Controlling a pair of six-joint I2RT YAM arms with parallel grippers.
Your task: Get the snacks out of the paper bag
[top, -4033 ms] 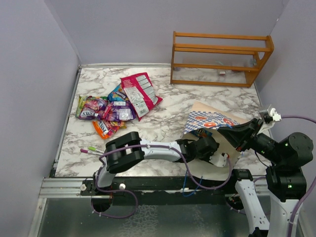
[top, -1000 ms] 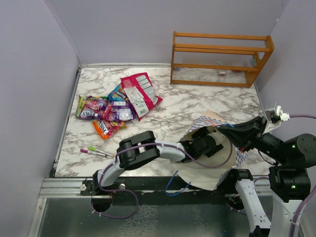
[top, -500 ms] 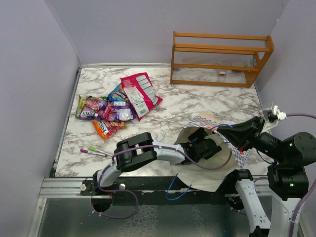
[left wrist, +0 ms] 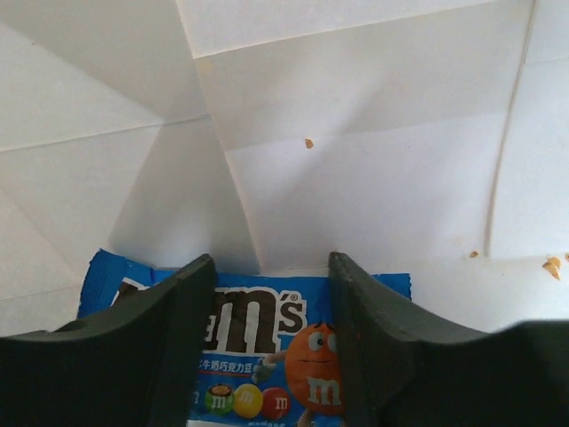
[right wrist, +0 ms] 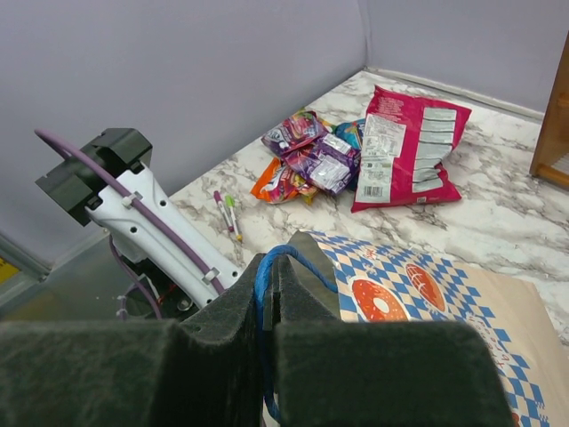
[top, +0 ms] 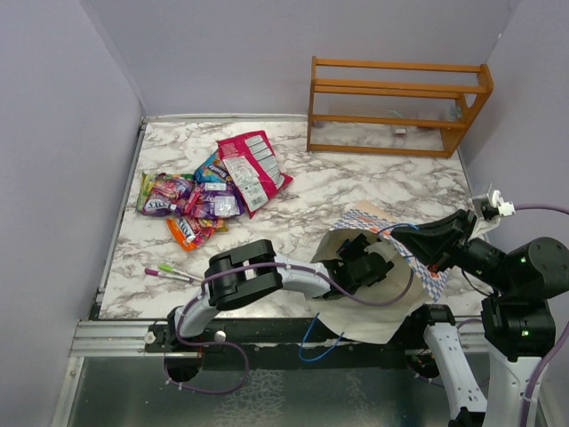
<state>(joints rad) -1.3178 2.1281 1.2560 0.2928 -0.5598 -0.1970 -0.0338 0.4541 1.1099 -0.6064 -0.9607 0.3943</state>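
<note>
The paper bag (top: 433, 277) lies at the near right with its mouth held up and its cream inside (left wrist: 373, 124) showing. My right gripper (top: 405, 238) is shut on the bag's blue cord handle (right wrist: 264, 289) at the rim; it also shows in the right wrist view (right wrist: 274, 267). My left gripper (top: 369, 263) is inside the bag, open. Its fingers straddle a blue M&M's packet (left wrist: 267, 351) lying on the bag's floor, seen in the left wrist view (left wrist: 271, 261). Other snacks (top: 200, 200) lie piled at the far left, with the large red-pink packet (top: 252, 169).
An orange wooden rack (top: 396, 102) stands at the back right. Pink and green pens (top: 169, 271) lie near the front left edge. The left arm (top: 267, 271) stretches across the near edge into the bag. Purple walls close in on the left and back.
Since four seconds ago my right gripper has raised the bag's rim and the mouth has opened round my left gripper. In the last half second almost nothing has moved.
</note>
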